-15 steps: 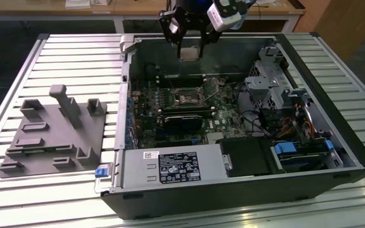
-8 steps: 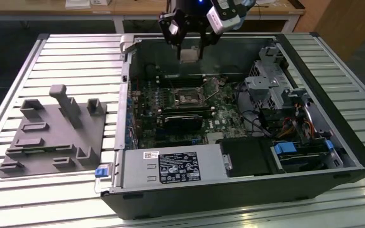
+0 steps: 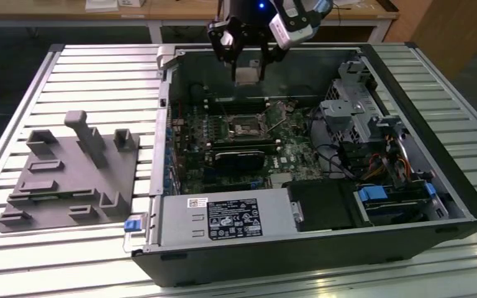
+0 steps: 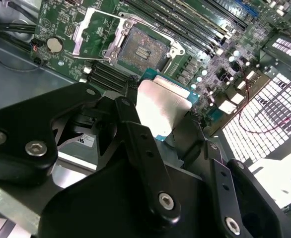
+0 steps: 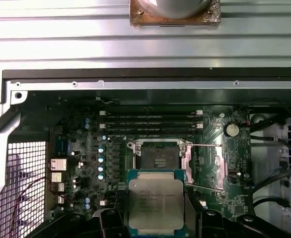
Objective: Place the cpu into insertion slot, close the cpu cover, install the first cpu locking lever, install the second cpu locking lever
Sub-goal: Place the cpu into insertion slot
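Note:
In the exterior view my gripper (image 3: pixel 247 73) hangs over the far side of the open computer case, shut on the cpu (image 3: pixel 247 76). The cpu (image 5: pixel 156 204) is a flat square chip with a dull silvery top, held by its edges between my black fingers (image 4: pixel 135 134). It hovers above the motherboard, apart from it, close beside the insertion slot (image 5: pixel 158 158). The insertion slot (image 4: pixel 141 49) lies bare with its dark centre showing. The cpu cover (image 4: pixel 79 37), a thin silvery frame, stands flipped open beside the slot.
Long memory slots (image 5: pixel 150 124) run just past the socket. A black card (image 3: pixel 238 158), a power supply (image 3: pixel 222 217), a drive cage (image 3: pixel 354 118) and cables crowd the case. A grey fixture plate (image 3: pixel 64 180) lies on the slatted table at the exterior view's left.

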Robot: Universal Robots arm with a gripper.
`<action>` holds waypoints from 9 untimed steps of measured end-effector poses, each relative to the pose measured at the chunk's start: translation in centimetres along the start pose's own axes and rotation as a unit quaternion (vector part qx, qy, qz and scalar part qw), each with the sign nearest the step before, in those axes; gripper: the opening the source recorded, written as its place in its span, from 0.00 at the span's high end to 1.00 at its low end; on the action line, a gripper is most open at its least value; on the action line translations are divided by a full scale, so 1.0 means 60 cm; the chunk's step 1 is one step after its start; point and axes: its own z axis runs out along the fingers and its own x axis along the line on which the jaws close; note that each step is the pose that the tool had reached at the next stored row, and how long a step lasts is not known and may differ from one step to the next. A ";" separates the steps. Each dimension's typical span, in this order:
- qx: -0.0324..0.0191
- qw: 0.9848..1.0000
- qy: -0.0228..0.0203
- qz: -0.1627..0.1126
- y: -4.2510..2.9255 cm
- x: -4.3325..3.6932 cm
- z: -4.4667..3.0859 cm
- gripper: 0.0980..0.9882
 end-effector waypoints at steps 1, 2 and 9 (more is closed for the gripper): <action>0.000 1.000 0.000 0.000 0.000 0.000 0.001 0.51; 0.000 1.000 0.000 0.000 0.000 0.000 0.003 0.51; 0.000 1.000 0.000 0.000 -0.001 0.000 0.012 0.51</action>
